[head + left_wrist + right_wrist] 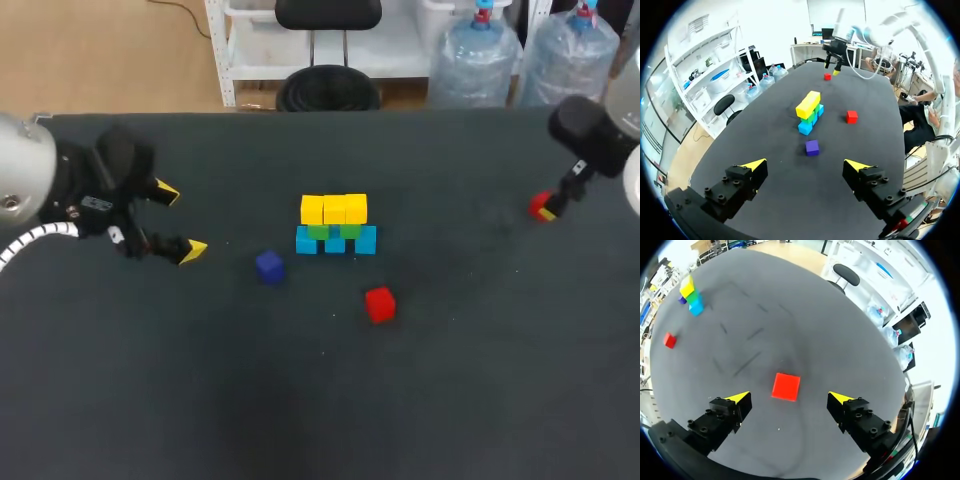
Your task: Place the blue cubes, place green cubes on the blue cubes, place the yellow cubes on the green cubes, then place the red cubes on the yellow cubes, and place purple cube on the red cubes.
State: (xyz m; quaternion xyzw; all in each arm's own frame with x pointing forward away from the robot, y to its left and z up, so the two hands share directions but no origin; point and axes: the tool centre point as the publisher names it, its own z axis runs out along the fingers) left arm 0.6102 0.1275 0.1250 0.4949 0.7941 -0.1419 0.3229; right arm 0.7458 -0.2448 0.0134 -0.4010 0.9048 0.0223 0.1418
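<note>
The stack stands 3 layers high in the middle of the dark matte worktop [480, 400]: solid light blue cubes [364, 241] at the bottom, solid green cubes [319, 232] on them, and solid bright yellow cubes [333, 209] in a row on top. Nothing red is on it yet, so I judge the red layer to be the step in hand. The 2 red pieces both lie on the worktop. My right gripper [790, 398] hangs over a small solid red cube [786, 386] near the right edge, toward the far right corner. Its jaws are wide apart, with the cube ahead of and between the yellow tips, neither touching it as far as I can see. The second red cube [379, 304] sits on the near side of the stack, slightly to its right and apart from it. The 1 small solid purple cube [268, 266] lies off the stack's left end, on the near side. My left gripper [180, 221] hangs near the left edge, jaws spread and empty, facing the stack. Next, I reckon, the right arm must come straight down, square its fingers to the cube's flat sides, close, lift, and set it on the yellow row without nudging the layers beneath.
</note>
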